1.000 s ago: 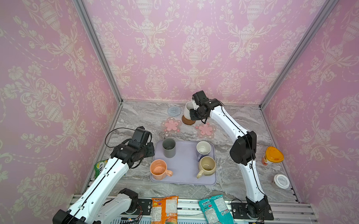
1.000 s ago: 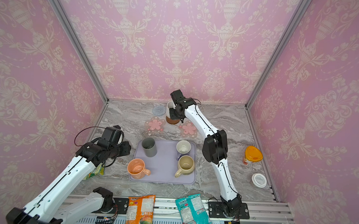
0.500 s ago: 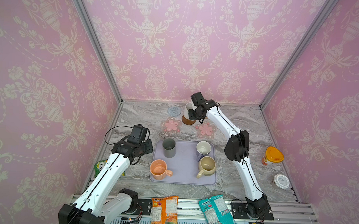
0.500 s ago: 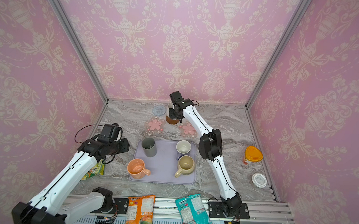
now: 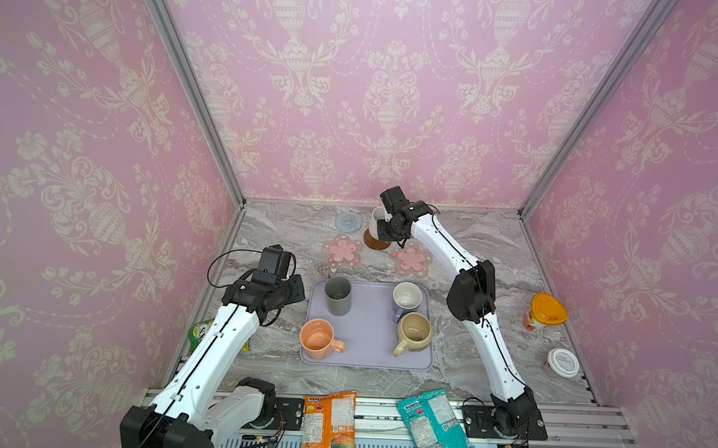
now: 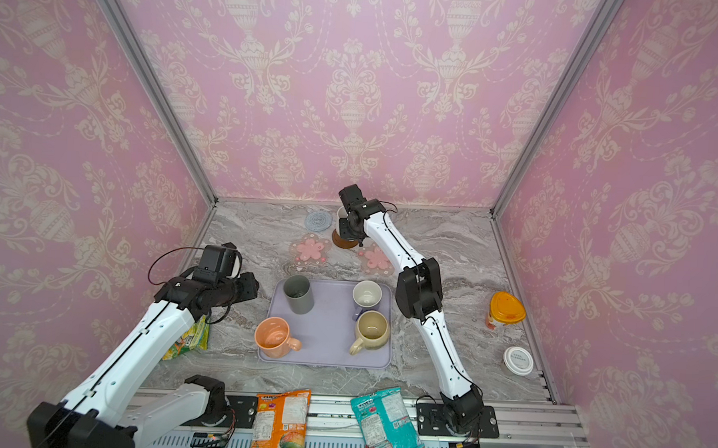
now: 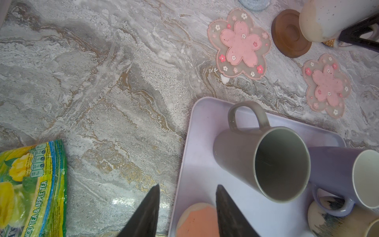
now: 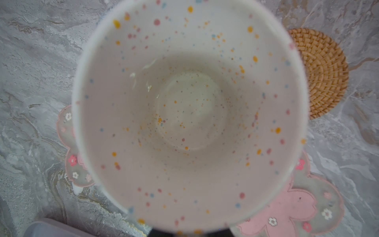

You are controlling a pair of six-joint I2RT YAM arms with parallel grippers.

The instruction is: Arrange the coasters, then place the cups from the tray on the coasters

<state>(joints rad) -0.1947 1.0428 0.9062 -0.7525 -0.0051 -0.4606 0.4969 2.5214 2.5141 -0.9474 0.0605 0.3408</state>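
Note:
My right gripper point(image 5: 387, 230) is shut on the white speckled cup point(image 5: 377, 218) at the back, over the dark brown wooden coaster point(image 5: 374, 243). Whether the cup touches the coaster cannot be told. The cup point(image 8: 188, 110) fills the right wrist view, with the tan rattan coaster point(image 8: 322, 71) beside it. Two pink flower coasters point(image 5: 342, 250) point(image 5: 410, 259) and a grey-blue woven coaster point(image 5: 348, 222) lie nearby. The lavender tray point(image 5: 368, 356) holds a dark grey cup point(image 5: 338, 295), a lavender cup point(image 5: 406, 298), a beige cup point(image 5: 414, 331) and a peach cup point(image 5: 317, 339). My left gripper point(image 7: 187, 186) is open over the tray's left edge.
An orange-lidded container point(image 5: 547, 312) and a white-lidded container point(image 5: 562, 362) stand at the right. A green tea packet point(image 7: 30, 188) lies left of the tray under my left arm. Two snack bags point(image 5: 329, 427) point(image 5: 433, 428) lie on the front rail. Pink walls close in three sides.
My right gripper has moved down with the white cup. My left gripper has edged toward the back.

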